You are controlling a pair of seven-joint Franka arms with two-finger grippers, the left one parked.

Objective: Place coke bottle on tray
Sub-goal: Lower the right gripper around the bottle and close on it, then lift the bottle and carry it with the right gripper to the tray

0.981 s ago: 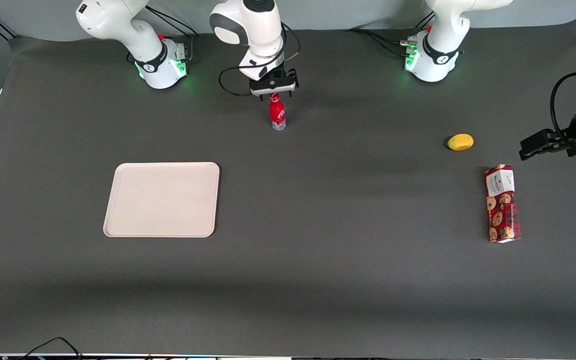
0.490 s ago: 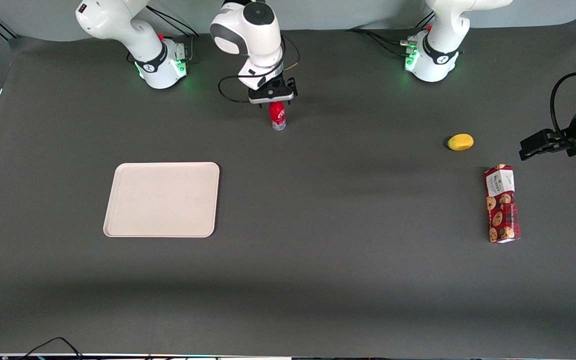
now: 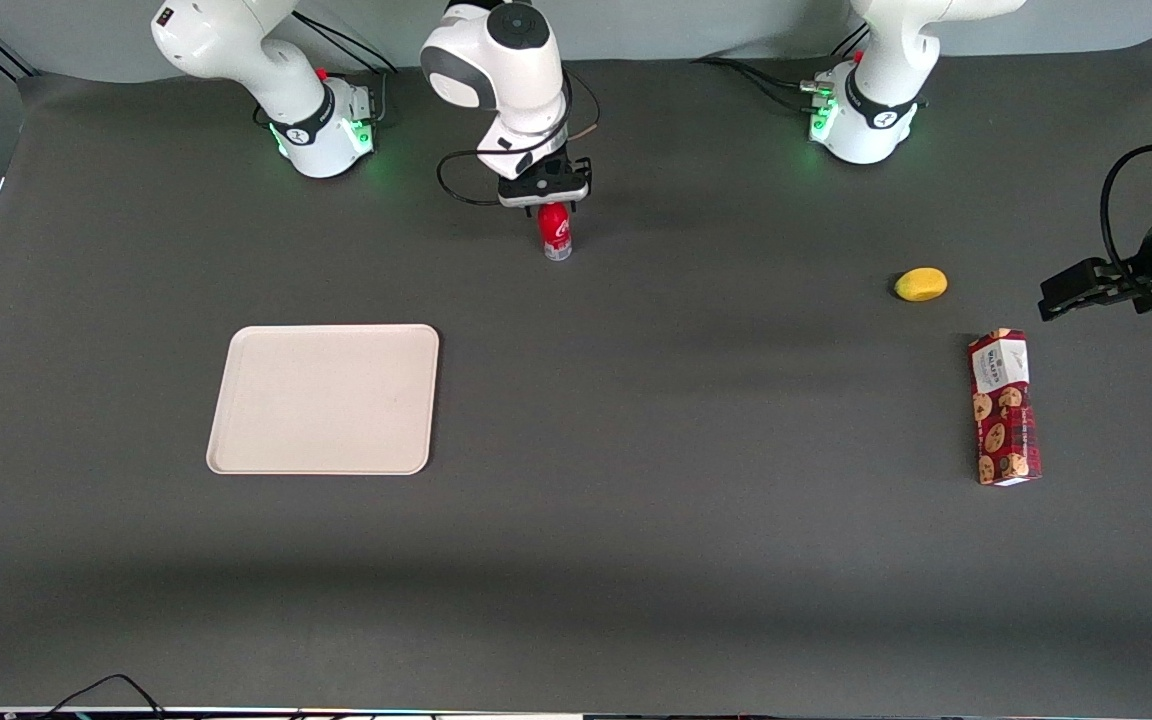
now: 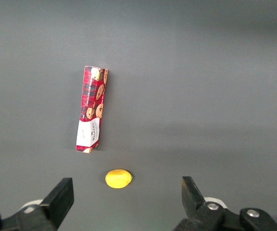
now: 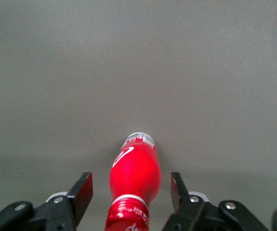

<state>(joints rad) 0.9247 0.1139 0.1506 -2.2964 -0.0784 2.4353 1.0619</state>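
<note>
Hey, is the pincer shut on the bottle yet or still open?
Open. The pincer straddles the upright bottle, with gaps showing between both fingers and its sides.

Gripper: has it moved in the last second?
Yes. The gripper has come down over the upright coke bottle, which stands where it did; more of the bottle is now covered. Jaws open, either side of it. The tray is unchanged.
</note>
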